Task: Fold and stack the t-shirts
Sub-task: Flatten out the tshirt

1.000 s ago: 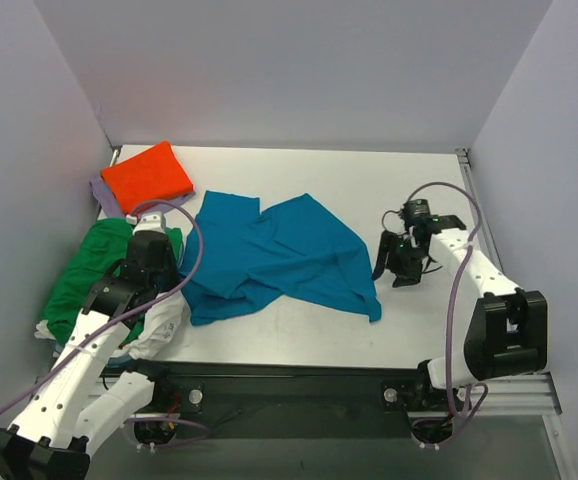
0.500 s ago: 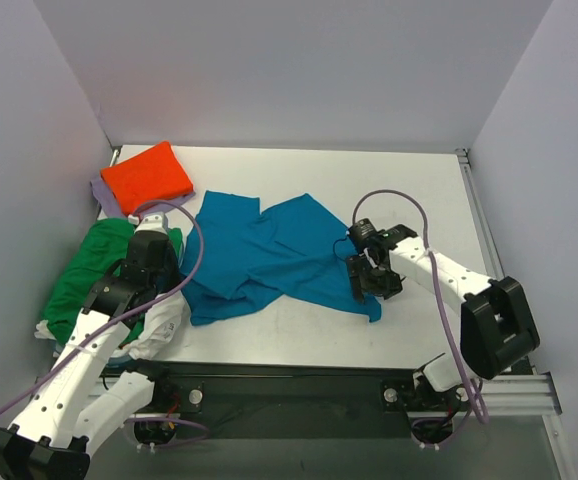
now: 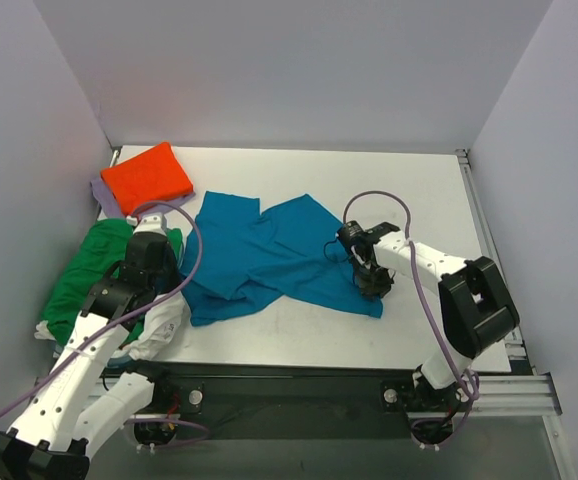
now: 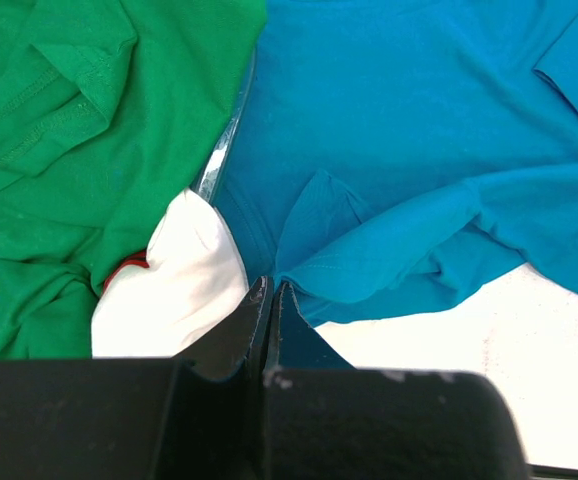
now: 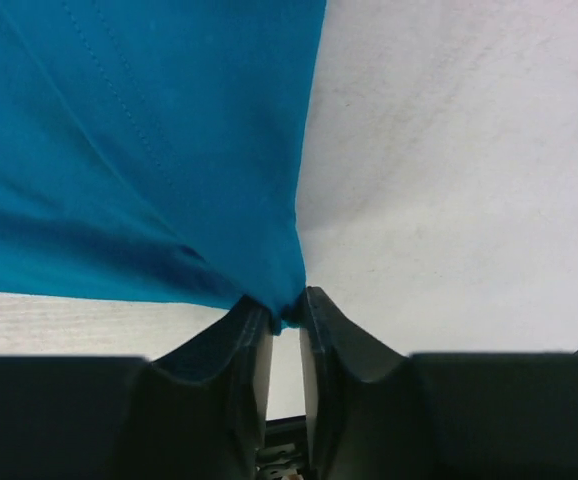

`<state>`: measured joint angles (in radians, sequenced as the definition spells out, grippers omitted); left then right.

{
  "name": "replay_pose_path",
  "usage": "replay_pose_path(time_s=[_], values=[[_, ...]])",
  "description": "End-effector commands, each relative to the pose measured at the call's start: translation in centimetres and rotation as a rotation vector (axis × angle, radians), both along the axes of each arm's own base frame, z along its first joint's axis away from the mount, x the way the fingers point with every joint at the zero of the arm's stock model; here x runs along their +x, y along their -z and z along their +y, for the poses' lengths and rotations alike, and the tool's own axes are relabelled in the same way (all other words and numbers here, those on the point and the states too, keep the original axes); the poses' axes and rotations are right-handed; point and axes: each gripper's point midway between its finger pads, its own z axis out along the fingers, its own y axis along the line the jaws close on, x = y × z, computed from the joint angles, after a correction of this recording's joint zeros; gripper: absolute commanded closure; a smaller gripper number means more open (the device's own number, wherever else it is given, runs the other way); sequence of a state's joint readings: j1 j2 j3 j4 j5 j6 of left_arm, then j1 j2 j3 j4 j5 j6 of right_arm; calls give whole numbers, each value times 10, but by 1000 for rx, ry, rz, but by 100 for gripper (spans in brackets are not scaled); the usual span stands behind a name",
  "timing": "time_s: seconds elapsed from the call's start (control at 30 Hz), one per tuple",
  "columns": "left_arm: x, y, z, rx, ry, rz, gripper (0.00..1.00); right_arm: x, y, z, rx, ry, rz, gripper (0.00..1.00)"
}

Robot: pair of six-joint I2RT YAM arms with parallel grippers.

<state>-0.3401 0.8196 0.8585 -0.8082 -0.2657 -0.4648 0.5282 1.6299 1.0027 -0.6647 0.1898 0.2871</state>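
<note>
- At table [image 3: 409, 180] centre, seen from above: teal shirt [image 3: 269, 255] lying spread out, flat but rumpled, with folds running across the middle.
- At 4 o'clock on that shirt's edge: right gripper [image 5: 284, 305], closed on the cloth, with a bunched corner of teal caught between the two fingers in the wrist view and bare table just beside it.
- At 8 o'clock on the teal shirt's edge: left gripper [image 4: 270, 295], drawn in to a thin slit, with a teal hem running straight into the slit.
- Just left of those fingers: white shirt [image 4: 184, 290], bulging up and touching both the teal cloth and the green one.
- At 9 o'clock on the table: green shirt [image 3: 87, 275], crumpled in a loose heap and partly under the left arm.
- At 10 o'clock, by the back-left corner: orange shirt [image 3: 147, 176], folded into a neat rectangle.
- Under the orange one, showing only along its left and front edges: lavender shirt [image 3: 102, 195].
- Between green and teal in the left wrist view: a narrow strip of shiny, clear plastic rim showing.
</note>
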Motion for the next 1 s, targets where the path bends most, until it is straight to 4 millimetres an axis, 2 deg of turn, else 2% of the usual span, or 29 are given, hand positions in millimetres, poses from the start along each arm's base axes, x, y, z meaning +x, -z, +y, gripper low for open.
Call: replay_pose_path(time_s=[0.0, 0.03, 0.13, 0.37, 0.4, 0.53, 0.7, 0.83, 0.97], values=[[4, -5, 5, 8, -33, -19, 100, 9, -15, -13, -61, 28, -39, 83], [4, -5, 6, 10, -35, -20, 100, 9, -16, -15, -60, 38, -40, 90], [4, -5, 7, 15, -39, -18, 100, 8, -17, -26, -59, 86, -29, 95], [6, -3, 10, 35, -50, -5, 100, 7, -16, -70, -80, 263, -8, 94], [7, -4, 9, 35, -48, -6, 100, 10, -17, -73, -81, 280, -9, 92], [9, -3, 8, 44, -38, -2, 100, 12, -19, -87, -115, 329, 10, 72], [12, -2, 10, 64, -37, 5, 100, 7, -19, -104, -95, 423, 28, 66], [17, -4, 6, 63, -13, -1, 100, 11, -26, -98, -25, 425, 22, 62], [24, -6, 3, 65, 1, -13, 100, 6, -29, -74, 117, 411, 46, 57]])
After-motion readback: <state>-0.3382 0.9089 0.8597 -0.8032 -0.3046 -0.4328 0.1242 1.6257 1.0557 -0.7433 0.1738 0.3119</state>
